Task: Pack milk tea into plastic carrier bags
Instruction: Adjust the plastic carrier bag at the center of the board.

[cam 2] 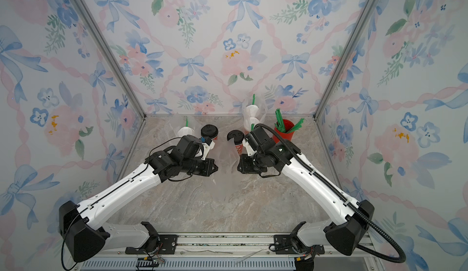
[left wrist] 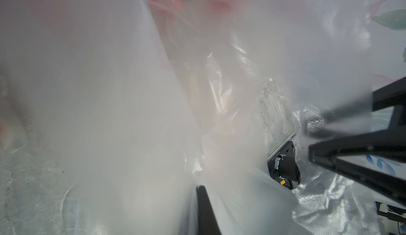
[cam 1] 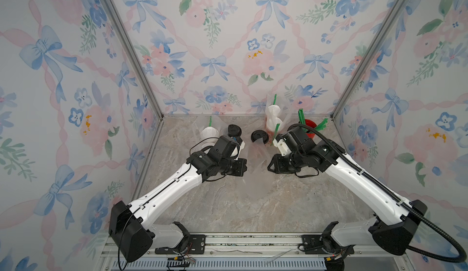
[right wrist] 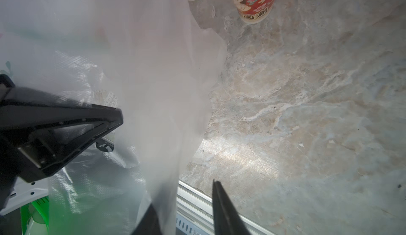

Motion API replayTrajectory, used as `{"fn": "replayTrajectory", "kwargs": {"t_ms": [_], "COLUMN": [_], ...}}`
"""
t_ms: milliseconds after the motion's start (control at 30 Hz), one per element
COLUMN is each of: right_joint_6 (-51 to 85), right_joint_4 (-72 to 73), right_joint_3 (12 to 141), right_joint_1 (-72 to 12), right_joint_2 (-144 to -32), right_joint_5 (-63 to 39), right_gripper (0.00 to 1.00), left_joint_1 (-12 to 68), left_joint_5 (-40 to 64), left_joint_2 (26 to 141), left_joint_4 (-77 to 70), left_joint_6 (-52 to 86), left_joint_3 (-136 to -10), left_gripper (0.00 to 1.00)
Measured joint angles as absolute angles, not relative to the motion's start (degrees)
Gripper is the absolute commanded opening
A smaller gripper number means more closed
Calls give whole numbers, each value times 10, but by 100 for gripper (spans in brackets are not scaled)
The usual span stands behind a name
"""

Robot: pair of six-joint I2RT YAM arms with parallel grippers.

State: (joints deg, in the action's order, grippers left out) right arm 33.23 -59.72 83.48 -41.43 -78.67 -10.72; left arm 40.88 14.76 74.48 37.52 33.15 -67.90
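Carrier bag, clear film, is held up mid-table between both grippers. Left gripper at its 9 o'clock, jaws closed, pinching the film. Right gripper at 3 o'clock, jaws parted, film hanging loose between them. Black-lidded cup at the bag's 11 o'clock, second black-lidded cup at 12, both unbagged. White-lidded cups inside a second bag at 1 o'clock. Another white-lidded cup at 10. Straw cup at 2.

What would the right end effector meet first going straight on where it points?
Probably the carrier bag film hanging just ahead of the right end effector; depth is unclear, and past it lies the marble tabletop.
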Motion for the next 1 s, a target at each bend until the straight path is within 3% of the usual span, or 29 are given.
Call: {"fn": "replayTrajectory", "kwargs": {"t_ms": [200, 500, 600, 800, 867, 1000], "right_joint_6": [343, 350, 348, 329, 326, 317], "right_joint_4": [-585, -575, -574, -595, -607, -633], "right_joint_3": [861, 892, 896, 902, 907, 914], "right_joint_1": [-441, -448, -448, -448, -448, -448], "right_joint_2": [-806, -877, -904, -940, -939, -927], "right_joint_5": [-107, -111, -111, -85, -72, -41], "right_gripper": [67, 72, 63, 23, 14, 8], "left_joint_1": [409, 413, 416, 416, 413, 391], "left_joint_5": [147, 143, 141, 135, 134, 132], "left_joint_2": [748, 749, 748, 741, 729, 710], "left_joint_4": [375, 375, 375, 375, 376, 395], "left_joint_6": [335, 340, 343, 345, 345, 333], "left_joint_3": [-679, -679, -679, -673, -664, -659], "left_gripper": [0, 0, 0, 0, 0, 0]}}
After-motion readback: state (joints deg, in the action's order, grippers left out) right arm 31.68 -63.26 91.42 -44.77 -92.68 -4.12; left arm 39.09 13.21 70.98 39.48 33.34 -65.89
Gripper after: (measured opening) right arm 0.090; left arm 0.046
